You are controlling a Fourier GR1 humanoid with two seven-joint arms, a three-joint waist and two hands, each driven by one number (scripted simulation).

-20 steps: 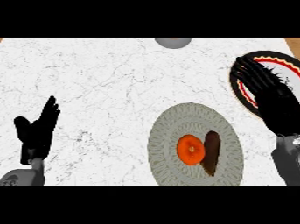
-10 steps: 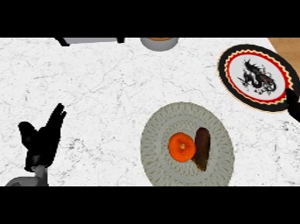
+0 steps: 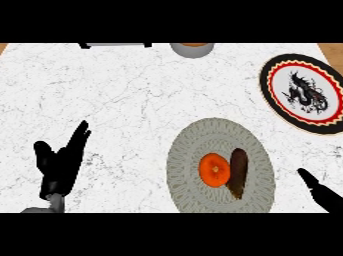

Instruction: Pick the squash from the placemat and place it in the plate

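Resting open, fingers up, near the counter's (image 3: 130, 95) front-left corner is the left hand (image 3: 56, 169). The right hand (image 3: 327, 195) pokes in at the front-right corner; open or closed, can't tell. Between them, by the front edge, the round grey placemat (image 3: 189, 150) carries the orange squash (image 3: 215, 170), a dark oblong item (image 3: 238, 173) just beside it. The dragon plate (image 3: 280, 90) sits well apart, toward the far-right corner.
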